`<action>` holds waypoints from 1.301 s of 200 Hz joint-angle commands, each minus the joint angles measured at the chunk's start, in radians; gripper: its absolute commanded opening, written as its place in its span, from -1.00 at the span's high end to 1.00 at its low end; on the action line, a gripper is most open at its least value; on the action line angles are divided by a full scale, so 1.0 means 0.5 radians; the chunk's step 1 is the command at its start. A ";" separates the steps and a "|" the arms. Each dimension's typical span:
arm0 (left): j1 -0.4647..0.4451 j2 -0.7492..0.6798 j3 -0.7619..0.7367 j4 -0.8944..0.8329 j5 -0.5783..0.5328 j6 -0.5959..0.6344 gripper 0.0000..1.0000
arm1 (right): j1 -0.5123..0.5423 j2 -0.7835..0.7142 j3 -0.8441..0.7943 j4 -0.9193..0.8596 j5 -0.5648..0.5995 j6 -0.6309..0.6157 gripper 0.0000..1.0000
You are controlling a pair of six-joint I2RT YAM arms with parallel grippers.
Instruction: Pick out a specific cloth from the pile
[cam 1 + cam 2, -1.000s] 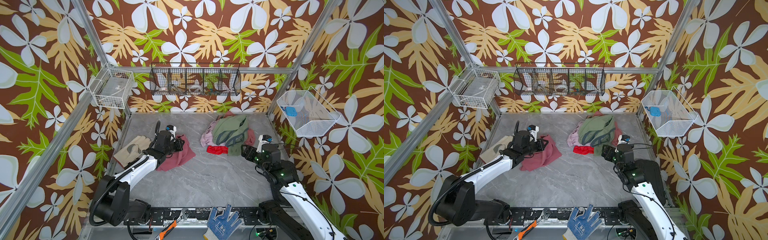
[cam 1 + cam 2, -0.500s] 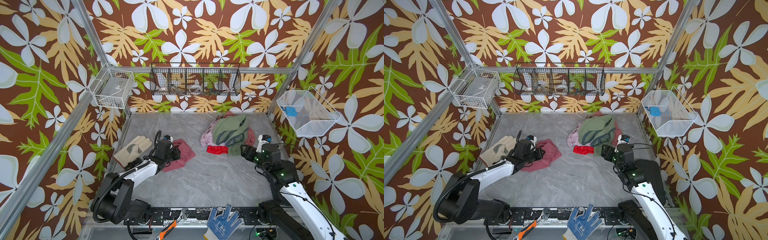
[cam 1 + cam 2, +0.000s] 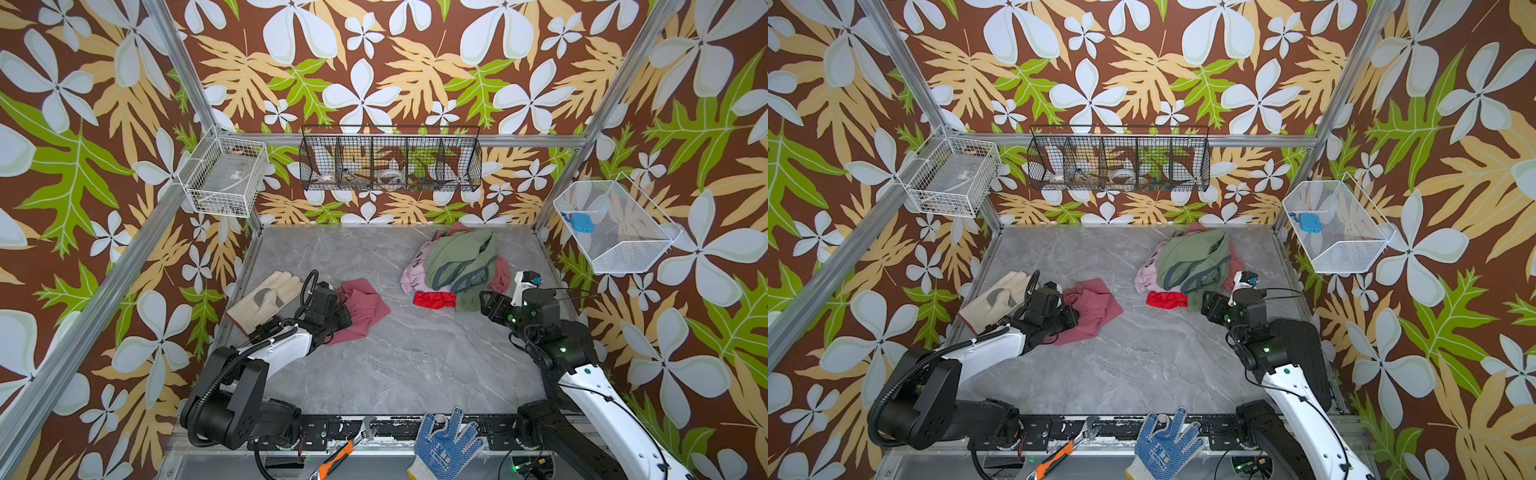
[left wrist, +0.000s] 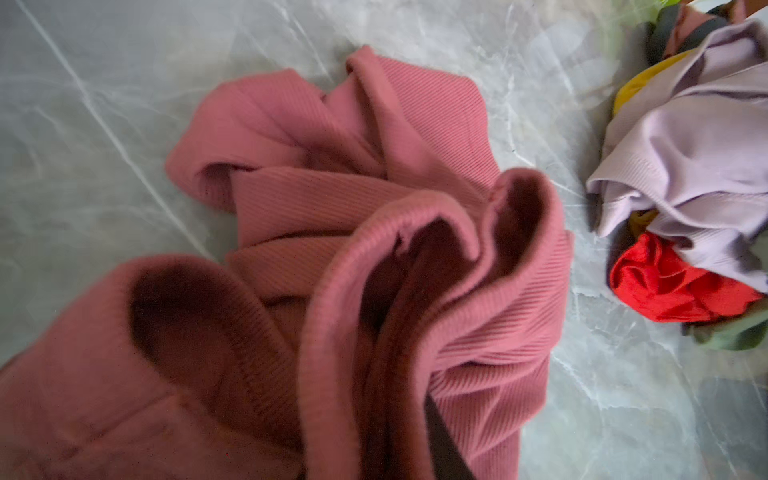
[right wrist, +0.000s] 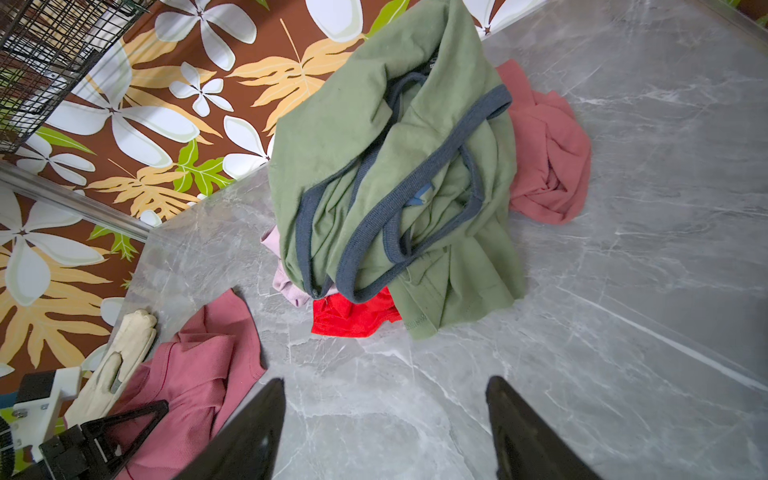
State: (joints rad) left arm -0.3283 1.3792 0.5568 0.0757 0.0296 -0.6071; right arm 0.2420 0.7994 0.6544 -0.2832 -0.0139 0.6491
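the left gripper [image 3: 345, 316] sits low at the near edge of the cloth [image 3: 365, 303], its tip buried in the rose folds. in the left wrist view a single dark finger [image 4: 444, 449] pokes up among the bunched, ribbed fabric [image 4: 374, 208]. whether the jaws pinch a fold or stand loose cannot be told. the cloth lies crumpled on the grey marble table [image 3: 415, 365], well apart from the pile [image 3: 457, 257] and off to its left in both top views, with bare table between them. a beige work glove [image 3: 266, 301] lies further from the pile than the cloth, just beside the gripper's wrist.

the right gripper [image 5: 384, 384] hovers near the pile's front right corner with its fingers spread wide and nothing between them, only bare table below.

in the pile a sage green garment [image 5: 395, 166] with dark blue trim is draped on top. a small bright red cloth [image 3: 434, 300] sticks out at the pile's front edge, and a pale lilac-pink cloth [image 4: 685, 166] shows on the side facing the cloth. another rose-coloured fabric [image 5: 548, 158] peeks out on the pile's opposite side.

well in front of the pile, off the table's near edge, lie a blue dotted glove [image 3: 444, 444] and an orange-handled wrench [image 3: 345, 446].
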 commanded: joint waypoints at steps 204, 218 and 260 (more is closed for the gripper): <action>0.009 -0.134 0.189 -0.334 -0.196 0.260 -1.00 | 0.001 0.001 -0.001 -0.002 0.052 -0.118 -0.56; 0.009 -0.083 0.188 -0.200 -0.079 0.280 -1.00 | 0.000 -0.015 0.000 -0.016 0.066 -0.119 -0.57; 0.009 0.285 0.407 -0.298 -0.063 0.399 -1.00 | -0.001 -0.065 -0.016 -0.043 0.100 -0.120 -0.58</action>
State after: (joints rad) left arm -0.3275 1.4418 0.7040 -0.0608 -0.0124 -0.4515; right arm 0.2420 0.7750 0.6483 -0.2951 0.0113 0.5968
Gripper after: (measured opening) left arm 0.997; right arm 0.791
